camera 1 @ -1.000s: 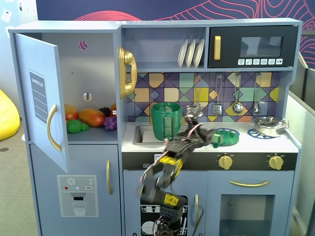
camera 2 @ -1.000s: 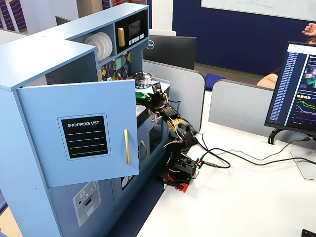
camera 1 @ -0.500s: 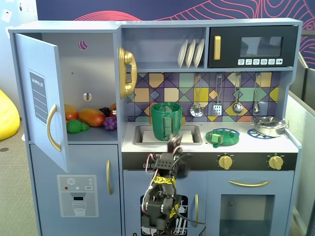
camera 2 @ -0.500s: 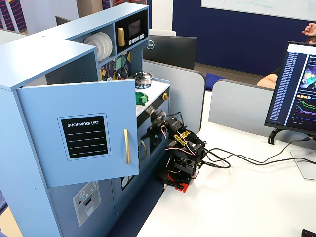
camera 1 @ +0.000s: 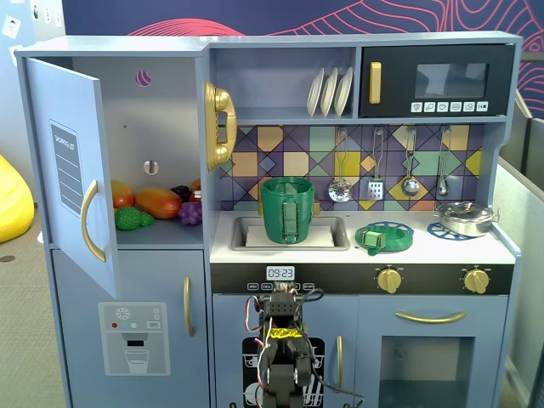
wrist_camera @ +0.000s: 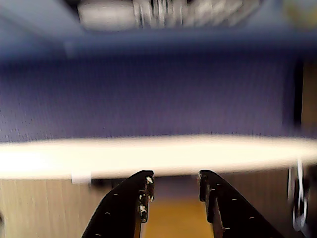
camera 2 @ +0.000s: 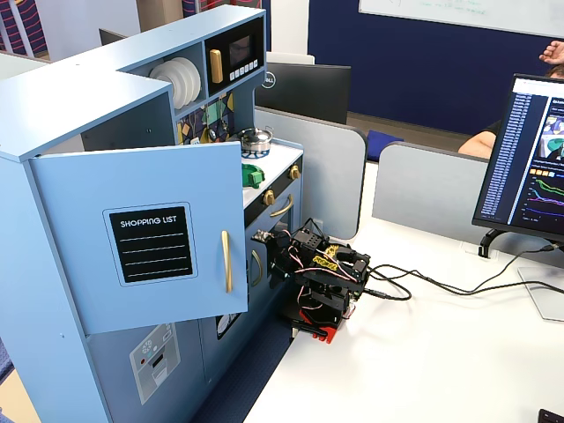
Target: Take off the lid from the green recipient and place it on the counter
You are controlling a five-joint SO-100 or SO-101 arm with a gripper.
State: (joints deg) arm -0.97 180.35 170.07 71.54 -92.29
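The green recipient (camera 1: 287, 209) stands upright in the sink (camera 1: 246, 240) of the toy kitchen, with no lid on it. The green lid (camera 1: 384, 237) lies flat on the white counter to the right of the sink; its edge also shows in the other fixed view (camera 2: 253, 174). My arm (camera 1: 285, 340) is folded low in front of the kitchen, below the counter and apart from both; it also shows in the other fixed view (camera 2: 322, 275). In the wrist view my gripper (wrist_camera: 176, 181) is open and empty, with blurred surroundings.
A steel pot (camera 1: 464, 218) sits on the right burner. The fridge door (camera 1: 72, 170) stands open at the left, with toy fruit (camera 1: 157, 202) inside. Utensils (camera 1: 376, 166) hang on the back wall. A monitor (camera 2: 529, 159) and cables (camera 2: 441, 286) are on the desk.
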